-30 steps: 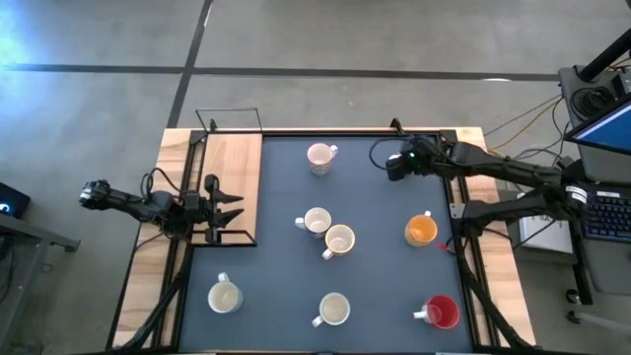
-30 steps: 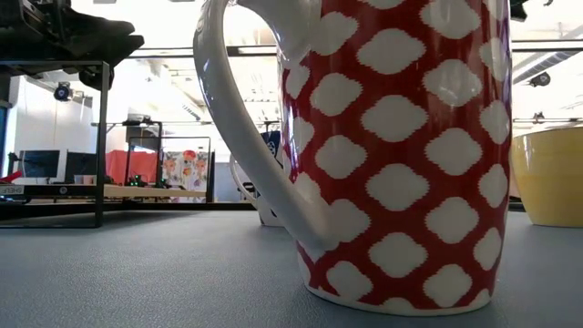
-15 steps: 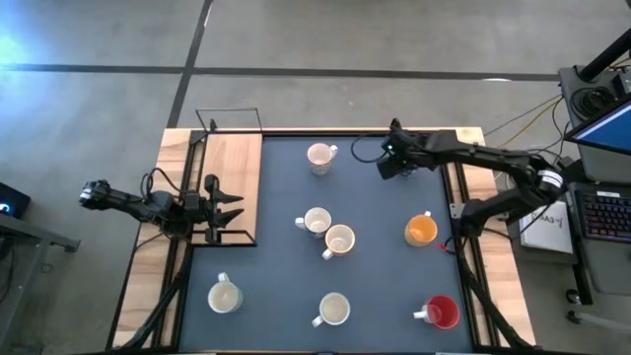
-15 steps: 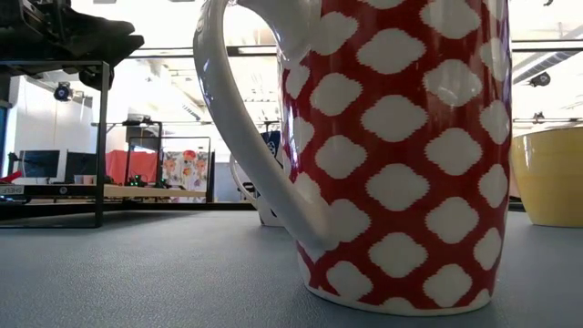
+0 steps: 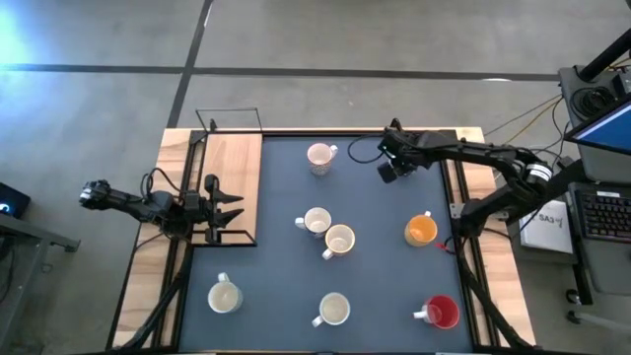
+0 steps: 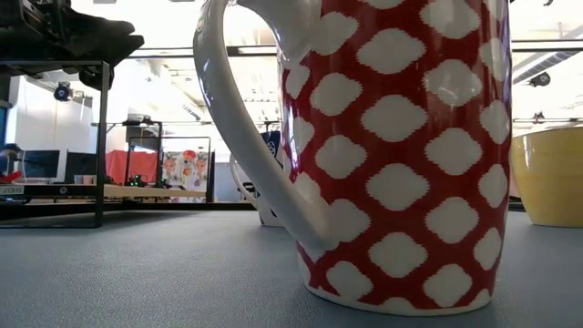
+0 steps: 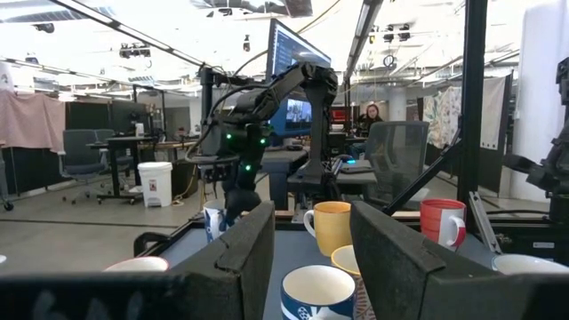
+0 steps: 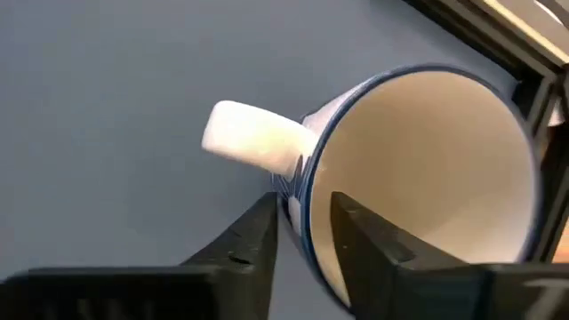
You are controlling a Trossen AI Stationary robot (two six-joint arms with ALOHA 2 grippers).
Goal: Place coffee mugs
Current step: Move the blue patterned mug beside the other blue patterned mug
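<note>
The right gripper (image 5: 391,168) was out over the far right part of the dark blue mat (image 5: 375,247), its arm reaching in from the table's right edge. In the right wrist view its two dark fingers (image 8: 253,240) were closing on the rim of a blue-rimmed mug (image 8: 418,178), one finger outside the wall just beside the white handle and the other inside the cream bowl, so the rim was between them; the mug looked tilted, and whether it was touching the mat could not be told. The left gripper (image 5: 225,209) hung over the wooden board (image 5: 232,182) at the table's left side, fingers partly open and holding nothing. Seven other mugs stood on the mat: a white mug (image 5: 319,156) near the far edge, a white mug with blue marks (image 5: 315,222) and a cream mug (image 5: 338,241) touching each other at the centre, an orange mug (image 5: 421,231) on the right, a red mug (image 5: 442,313) at the near right, and two more white ones, one at the near left (image 5: 224,297) and one at the near middle (image 5: 333,310). In the low view the red mug (image 6: 401,155), patterned with white lozenges, filled most of the picture, with the orange mug (image 6: 548,178) at its edge.
</note>
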